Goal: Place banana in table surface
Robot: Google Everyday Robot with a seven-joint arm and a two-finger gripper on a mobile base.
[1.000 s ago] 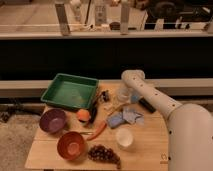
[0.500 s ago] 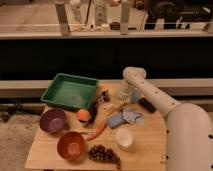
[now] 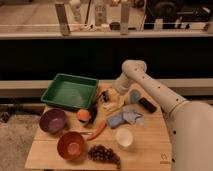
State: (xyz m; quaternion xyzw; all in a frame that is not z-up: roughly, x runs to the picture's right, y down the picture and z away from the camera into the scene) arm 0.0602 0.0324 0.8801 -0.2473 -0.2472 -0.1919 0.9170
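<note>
The pale yellow banana (image 3: 112, 105) lies on the light tan wooden table surface (image 3: 150, 145), near its middle, just right of the green tray. My gripper (image 3: 107, 96) reaches down from the white arm (image 3: 134, 70) and sits right over the banana's far end. I cannot tell whether it touches or holds the banana. Part of the banana is hidden under the gripper.
A green tray (image 3: 70, 91) stands at the back left. An orange fruit (image 3: 83, 115), a carrot (image 3: 98, 130), a purple bowl (image 3: 52, 120), an orange bowl (image 3: 71, 144), grapes (image 3: 104, 153), a white cup (image 3: 124, 137), a blue cloth (image 3: 125, 118) and a black object (image 3: 147, 105) surround the banana.
The arm's elbow has shifted slightly upward. The gripper stays over the banana and the other objects have not moved.
</note>
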